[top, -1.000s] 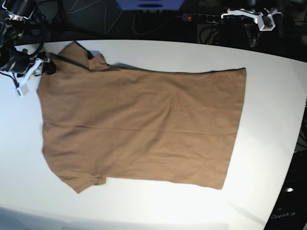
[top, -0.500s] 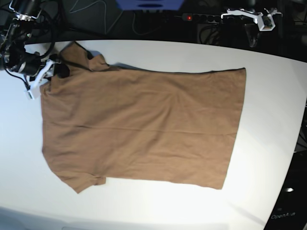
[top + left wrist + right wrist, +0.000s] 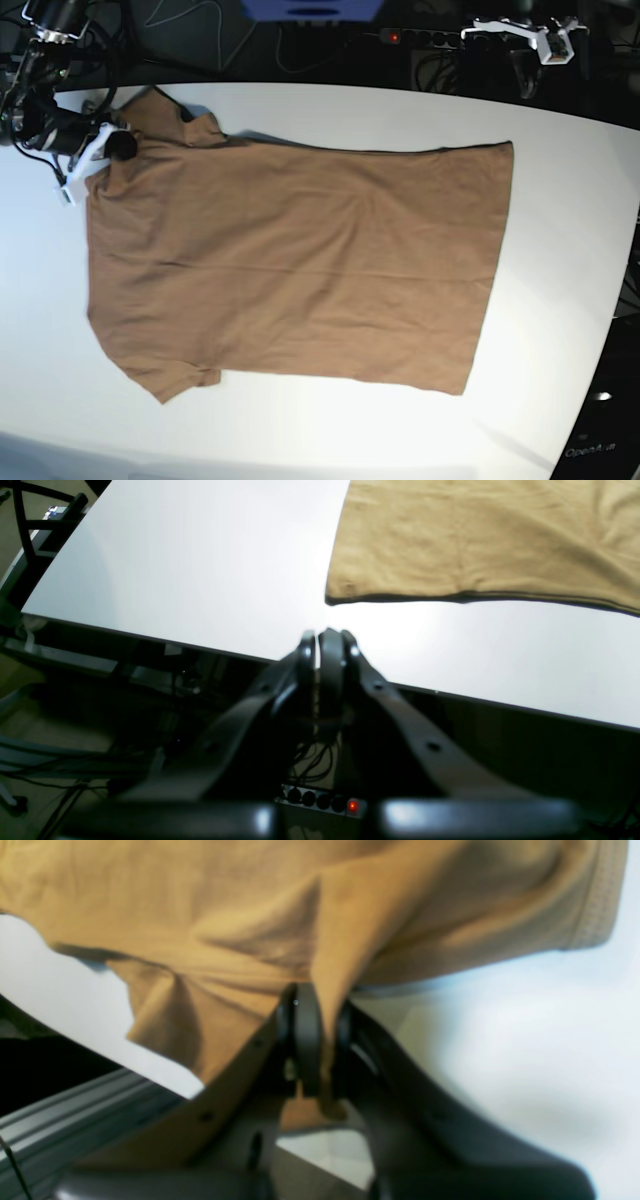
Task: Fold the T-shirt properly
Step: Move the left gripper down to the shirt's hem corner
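Base view: my right gripper [image 3: 108, 150] pinches the T-shirt [image 3: 300, 260] at its shoulder near the table's [image 3: 560, 250] far left corner, a fold clamped between its jaws. My left gripper [image 3: 325, 640] hangs closed and empty off the far edge; its arm is cropped out.

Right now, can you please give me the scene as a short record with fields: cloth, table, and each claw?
cloth: T-shirt, tan-brown, spread flat, hem toward the base view's right
table: white table, shirt lies on it
right claw: shut on a fold of the T-shirt near its collar end
left claw: shut, holding nothing, off the table's edge beyond the hem corner
fold: not yet begun
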Controlling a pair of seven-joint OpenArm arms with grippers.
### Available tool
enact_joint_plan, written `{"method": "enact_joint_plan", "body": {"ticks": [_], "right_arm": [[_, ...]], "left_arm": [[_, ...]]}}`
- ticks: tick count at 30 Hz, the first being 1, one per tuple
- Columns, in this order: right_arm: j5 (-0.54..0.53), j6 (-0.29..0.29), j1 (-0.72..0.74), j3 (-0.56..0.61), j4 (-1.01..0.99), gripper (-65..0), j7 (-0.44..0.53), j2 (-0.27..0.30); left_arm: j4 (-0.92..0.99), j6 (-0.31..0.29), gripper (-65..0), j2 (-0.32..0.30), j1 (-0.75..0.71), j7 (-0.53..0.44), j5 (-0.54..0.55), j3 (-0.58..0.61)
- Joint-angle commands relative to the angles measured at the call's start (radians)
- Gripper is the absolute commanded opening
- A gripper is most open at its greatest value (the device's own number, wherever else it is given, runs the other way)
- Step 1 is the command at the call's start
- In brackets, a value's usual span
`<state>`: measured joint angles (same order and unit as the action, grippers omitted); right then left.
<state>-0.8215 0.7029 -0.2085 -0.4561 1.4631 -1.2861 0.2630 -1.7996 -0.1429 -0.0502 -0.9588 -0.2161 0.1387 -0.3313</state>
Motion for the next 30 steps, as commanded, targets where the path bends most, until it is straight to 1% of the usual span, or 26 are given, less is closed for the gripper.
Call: {"method": "enact_joint_plan", "body": {"ticks": [1, 6, 8, 11, 14, 16, 20, 22, 24, 25, 28, 30], "right_arm": [[0.041, -0.005, -0.004, 0.000, 0.000, -64.9, -0.046, 0.006], [0.041, -0.005, -0.002, -0.002, 0.000, -64.9, -0.045, 0.019], [0.041, -0.005, -0.002, -0.002, 0.000, -64.9, -0.045, 0.019], [0.041, -0.005, -0.002, 0.003, 0.000, -64.9, -0.045, 0.019], [0.041, -0.005, -0.002, 0.003, 0.000, -64.9, -0.045, 0.019], [0.041, -0.005, -0.002, 0.003, 0.000, -64.9, -0.043, 0.019], [0.043, -0.005, -0.004, 0.004, 0.000, -64.9, -0.043, 0.019], [0.043, -0.005, -0.002, 0.004, -0.002, -64.9, -0.043, 0.019], [0.043, -0.005, -0.002, 0.004, 0.001, -64.9, -0.043, 0.019], [0.043, -0.005, -0.002, 0.004, 0.000, -64.9, -0.043, 0.019], [0.044, -0.005, -0.002, 0.004, -0.002, -64.9, -0.043, 0.019], [0.044, -0.005, -0.002, 0.006, 0.000, -64.9, -0.043, 0.020]], "left_arm": [[-0.018, 0.002, -63.9, -0.003, -0.018, -0.022, 0.002, -0.005], [-0.007, 0.001, -63.9, 0.017, -0.018, -0.019, 0.000, -0.015], [-0.016, 0.001, -63.9, 0.017, -0.012, 0.022, 0.000, -0.028], [-0.064, -0.001, -63.9, 0.017, 0.011, 0.188, 0.002, -0.027], [-0.136, -0.002, -63.9, 0.016, 0.070, 0.416, 0.002, -0.033], [-0.188, -0.004, -63.9, 0.014, 0.097, 0.521, 0.002, -0.045], [-0.251, -0.004, -63.9, 0.014, 0.153, 0.639, 0.005, -0.067], [-0.260, -0.004, -63.9, 0.008, 0.208, 0.699, 0.003, -0.067], [-0.259, -0.004, -63.9, -0.020, 0.269, 0.763, 0.011, -0.068], [-0.259, -0.004, -63.9, -0.033, 0.304, 0.811, 0.012, -0.068], [-0.259, -0.004, -63.9, -0.058, 0.423, 0.920, 0.009, -0.071], [-0.257, -0.004, -63.9, -0.067, 0.509, 0.986, 0.012, -0.110]]}}
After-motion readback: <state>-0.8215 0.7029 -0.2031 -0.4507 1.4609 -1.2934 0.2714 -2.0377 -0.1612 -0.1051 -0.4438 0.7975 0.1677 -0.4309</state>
